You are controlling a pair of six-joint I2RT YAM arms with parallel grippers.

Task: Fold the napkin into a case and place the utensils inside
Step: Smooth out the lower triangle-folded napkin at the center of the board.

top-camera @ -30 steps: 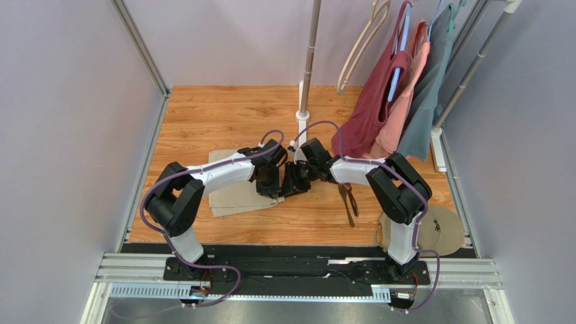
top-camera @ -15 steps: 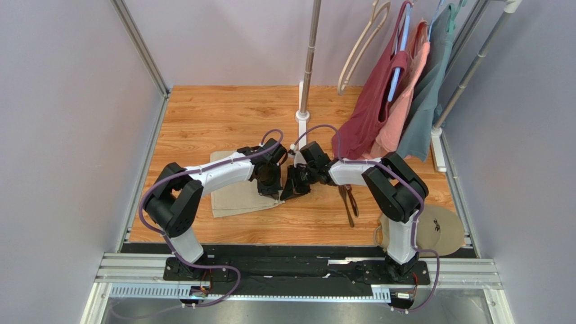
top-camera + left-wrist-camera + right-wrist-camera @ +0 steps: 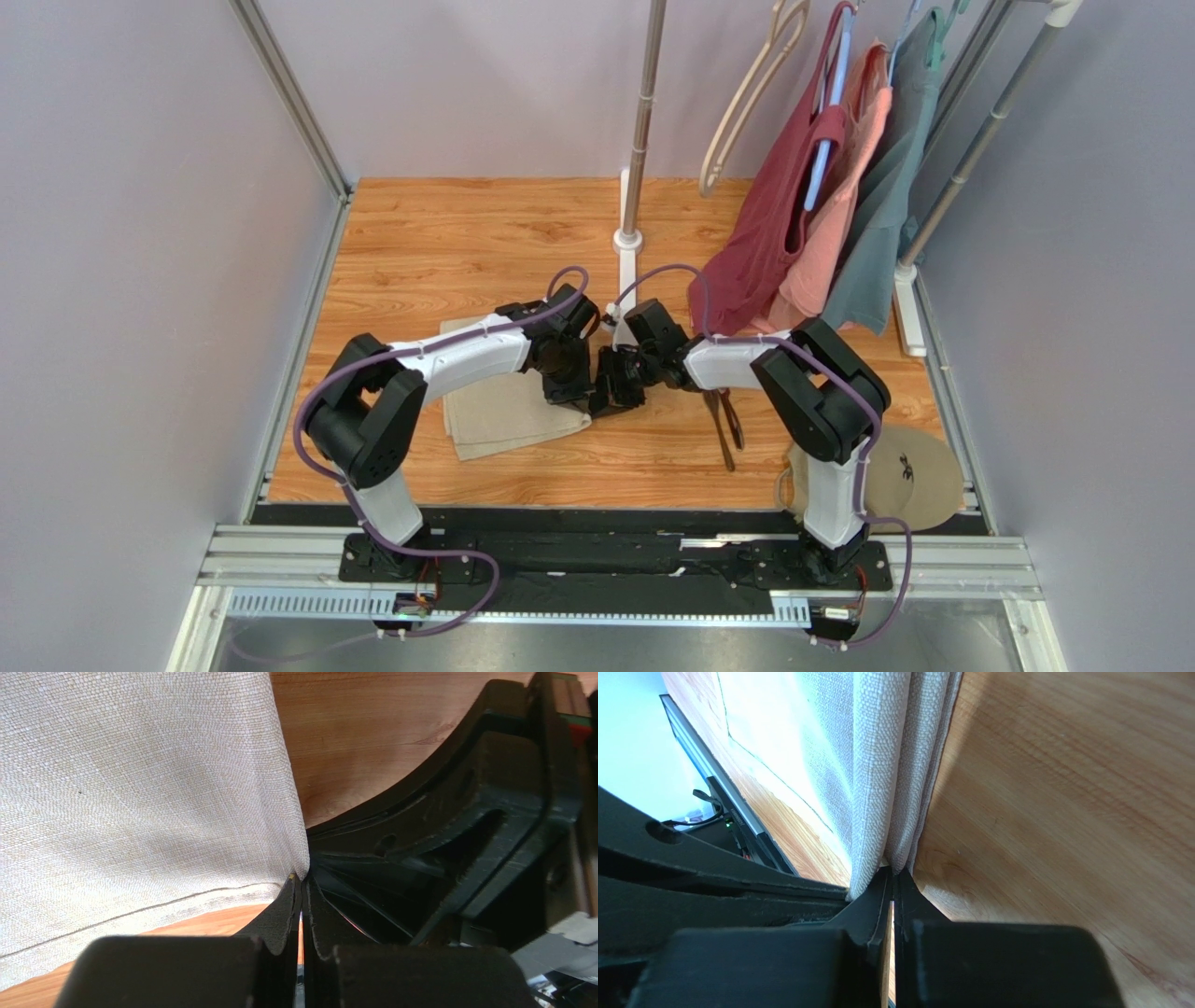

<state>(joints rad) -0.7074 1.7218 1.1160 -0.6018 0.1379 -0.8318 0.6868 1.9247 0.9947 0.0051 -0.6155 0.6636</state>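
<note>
The beige-tan napkin (image 3: 498, 406) lies folded on the wooden table left of centre. Both grippers meet at its right edge. My left gripper (image 3: 572, 385) is shut on a corner of the cloth, and in the left wrist view the napkin (image 3: 126, 798) runs into the closed fingertips (image 3: 300, 878). My right gripper (image 3: 606, 396) is shut on the same edge. Its wrist view shows several layers of napkin (image 3: 878, 756) pinched at the gripper's tips (image 3: 892, 871). The dark utensils (image 3: 724, 420) lie together on the table right of the grippers. No case is formed.
A round tan disc (image 3: 905, 476) lies at the front right by the right arm's base. Maroon, salmon and grey-teal garments (image 3: 807, 238) hang on a rack at the back right. A metal pole (image 3: 638, 140) stands just behind the grippers.
Both grippers have closed on the napkin's right edge. The two wrists have hardly moved, and the cloth's right side has bunched in with them.
</note>
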